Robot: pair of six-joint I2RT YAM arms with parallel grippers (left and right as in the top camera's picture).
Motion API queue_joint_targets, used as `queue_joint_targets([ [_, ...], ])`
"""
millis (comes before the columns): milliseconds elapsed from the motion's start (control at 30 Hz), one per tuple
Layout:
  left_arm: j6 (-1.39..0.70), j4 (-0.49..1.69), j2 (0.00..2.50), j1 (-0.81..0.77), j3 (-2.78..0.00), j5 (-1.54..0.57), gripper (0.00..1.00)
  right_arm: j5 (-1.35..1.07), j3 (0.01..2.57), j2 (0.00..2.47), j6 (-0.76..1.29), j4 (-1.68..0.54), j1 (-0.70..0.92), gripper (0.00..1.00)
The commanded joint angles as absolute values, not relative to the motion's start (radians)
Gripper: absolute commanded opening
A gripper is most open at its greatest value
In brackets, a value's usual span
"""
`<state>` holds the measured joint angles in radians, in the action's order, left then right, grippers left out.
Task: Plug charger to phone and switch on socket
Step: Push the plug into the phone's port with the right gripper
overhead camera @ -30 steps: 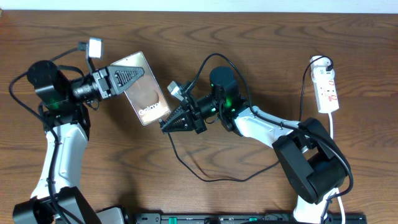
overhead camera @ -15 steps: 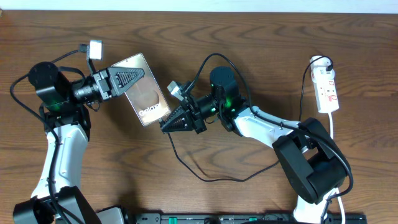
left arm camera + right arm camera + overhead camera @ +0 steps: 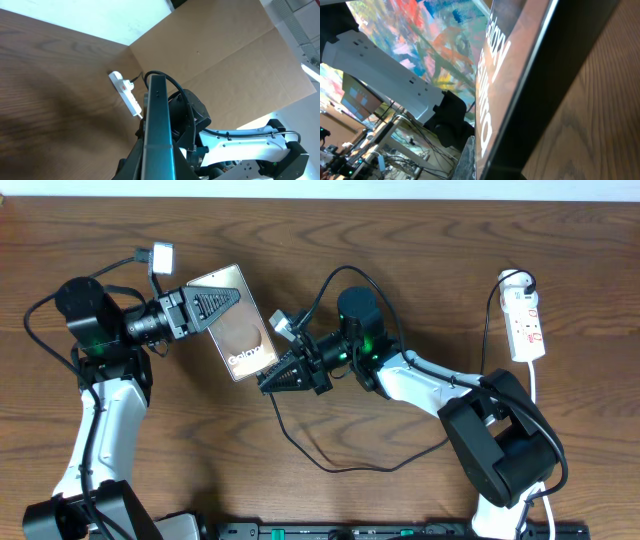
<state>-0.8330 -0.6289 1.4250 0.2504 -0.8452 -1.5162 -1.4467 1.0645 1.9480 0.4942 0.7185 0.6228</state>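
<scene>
A brown wooden table [image 3: 420,240] seen from above, with two robot arms reaching toward its middle. The left gripper [image 3: 232,298] pinches the top edge of the phone [image 3: 245,335], a glossy brown slab held tilted, its "Galaxy" lettering facing up. The right gripper [image 3: 266,382] sits at the phone's lower edge, fingers pressed together on the end of the charger [image 3: 330,467] (the plug tip itself is hidden). Its thin black cable loops across the table. The socket [image 3: 526,322] lies well apart at the far right.
</scene>
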Motion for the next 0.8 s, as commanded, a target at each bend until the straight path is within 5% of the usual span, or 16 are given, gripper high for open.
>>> queue_joint_targets([
  [0,-0.801,-0.634,1.418,0.239,-0.843,-1.554,0.07,-1.414,1.069,1.949,0.520,0.723,0.616,0.01],
  [767,-0.801,-0.633,1.418,0.239,-0.843,-1.541,0.07,-1.229,1.069,1.949,0.662,0.849,0.611,0.01],
])
